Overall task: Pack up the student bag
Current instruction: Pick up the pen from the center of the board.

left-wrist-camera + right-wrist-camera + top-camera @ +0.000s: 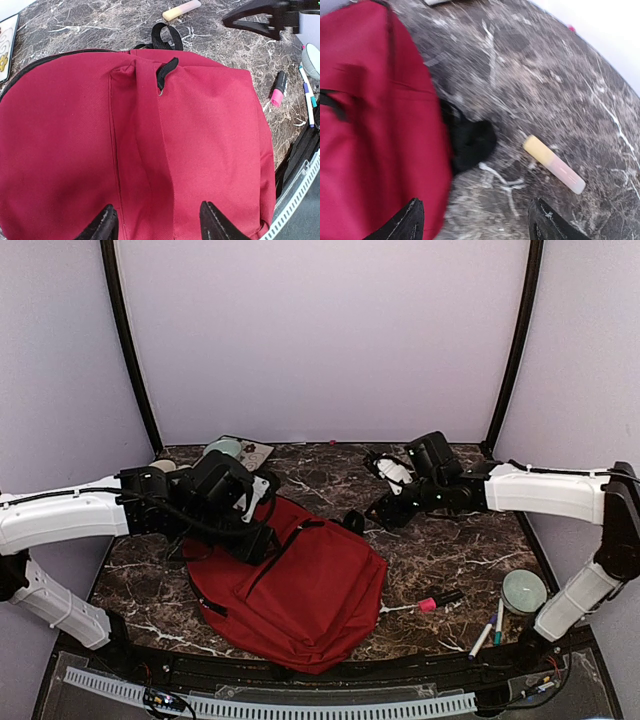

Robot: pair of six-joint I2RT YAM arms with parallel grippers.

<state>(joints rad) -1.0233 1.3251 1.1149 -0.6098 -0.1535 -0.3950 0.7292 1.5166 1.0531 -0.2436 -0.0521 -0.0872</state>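
The student bag (300, 590), a large dark-red backpack, lies flat on the marble table with its black top handle (165, 35) pointing to the far side. Its zippers look closed, and a black pull (166, 70) rests on the front. My left gripper (255, 540) hovers over the bag's left part. In the left wrist view that left gripper (159, 220) is open, with only red fabric below it. My right gripper (385, 514) is open near the bag's top edge. In the right wrist view it (476, 212) is over bare table beside the handle (470, 142) and holds nothing.
A yellow highlighter (553, 164) lies on the table just beyond the right gripper. A pink highlighter (432, 603), some pens (490, 632) and a pale green bowl (524, 590) sit at the front right. A booklet (248, 451) and a small bowl (222, 448) lie at the back left.
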